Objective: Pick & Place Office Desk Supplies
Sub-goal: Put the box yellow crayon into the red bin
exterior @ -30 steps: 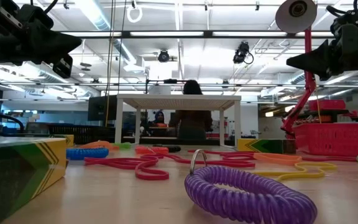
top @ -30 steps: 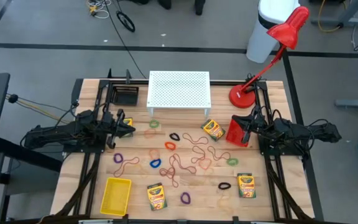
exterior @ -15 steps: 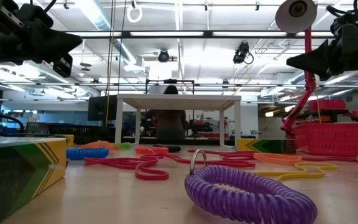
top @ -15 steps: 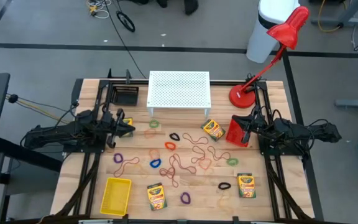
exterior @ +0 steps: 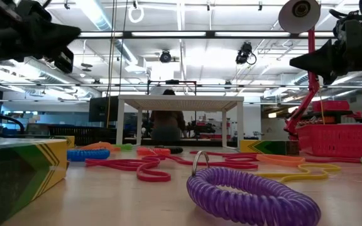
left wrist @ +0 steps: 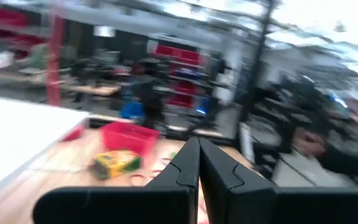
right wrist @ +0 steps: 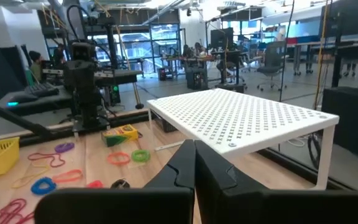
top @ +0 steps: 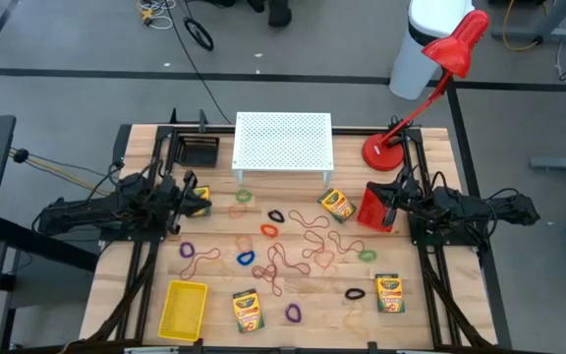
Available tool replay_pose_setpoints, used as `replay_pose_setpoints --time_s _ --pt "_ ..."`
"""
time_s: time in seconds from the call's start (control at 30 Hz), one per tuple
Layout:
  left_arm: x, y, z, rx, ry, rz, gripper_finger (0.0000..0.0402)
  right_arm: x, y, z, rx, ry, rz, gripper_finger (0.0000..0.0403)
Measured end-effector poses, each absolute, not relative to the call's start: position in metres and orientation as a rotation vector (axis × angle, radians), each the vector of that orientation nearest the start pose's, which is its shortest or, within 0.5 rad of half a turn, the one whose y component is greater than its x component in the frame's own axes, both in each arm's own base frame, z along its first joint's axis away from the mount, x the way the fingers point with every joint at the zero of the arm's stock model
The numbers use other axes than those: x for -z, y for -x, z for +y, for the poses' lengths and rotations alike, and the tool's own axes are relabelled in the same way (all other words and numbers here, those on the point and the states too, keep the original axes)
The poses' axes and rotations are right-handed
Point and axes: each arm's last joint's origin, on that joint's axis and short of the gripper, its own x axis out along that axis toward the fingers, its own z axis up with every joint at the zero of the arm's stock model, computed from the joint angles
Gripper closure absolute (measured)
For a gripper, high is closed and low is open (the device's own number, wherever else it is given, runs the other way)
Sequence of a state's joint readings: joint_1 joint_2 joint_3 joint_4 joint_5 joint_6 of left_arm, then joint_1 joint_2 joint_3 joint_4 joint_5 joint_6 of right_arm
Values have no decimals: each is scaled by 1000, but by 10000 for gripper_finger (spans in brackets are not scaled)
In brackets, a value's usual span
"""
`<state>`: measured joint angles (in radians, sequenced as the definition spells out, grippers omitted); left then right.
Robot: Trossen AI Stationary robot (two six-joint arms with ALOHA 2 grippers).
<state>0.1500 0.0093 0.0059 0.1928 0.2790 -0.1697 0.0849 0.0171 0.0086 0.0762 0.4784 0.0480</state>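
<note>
A: Where are the two arms?
B: The left gripper (top: 207,200) is at the left side of the surface (top: 421,329), beside one crayon box (top: 197,196). The right gripper (top: 386,205) is at the right side, just next to the red basket (top: 374,208). On both, the jaws are closed with nothing between them.

A: And the supplies?
B: They lie spread on the middle of the surface. There are crayon boxes at (top: 336,206), (top: 248,310) and (top: 389,293). A tangle of reddish rubber bands (top: 298,251) lies in the centre, with coloured loops around it: purple (top: 187,249), blue (top: 246,259), orange (top: 268,230), green (top: 367,255). A yellow basket (top: 184,309) stands at the front left. The white perforated stand (top: 284,141) and the red lamp (top: 430,79) are at the back.
</note>
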Motion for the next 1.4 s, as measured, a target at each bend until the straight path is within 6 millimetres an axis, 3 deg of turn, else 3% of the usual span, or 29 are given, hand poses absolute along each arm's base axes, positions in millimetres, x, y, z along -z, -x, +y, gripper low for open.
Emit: replay_pose_setpoints --time_s 0.43,0.7,0.93,1.13,1.4 --pt "-175 -103 12 -6 132 -88 396 -191 -93 -5 375 -118 -271 400" --pt "-172 -109 16 -119 145 -49 396 -189 -97 -6 427 -98 -240 401" --pt "-171 -113 18 -185 106 -41 362 -191 -107 -7 510 -112 -154 402" --pt "-168 -114 18 -183 177 -22 364 -207 -133 -5 528 -111 -11 402" --pt "-170 -115 19 -184 192 -44 367 -222 -195 1 526 -143 409 403"
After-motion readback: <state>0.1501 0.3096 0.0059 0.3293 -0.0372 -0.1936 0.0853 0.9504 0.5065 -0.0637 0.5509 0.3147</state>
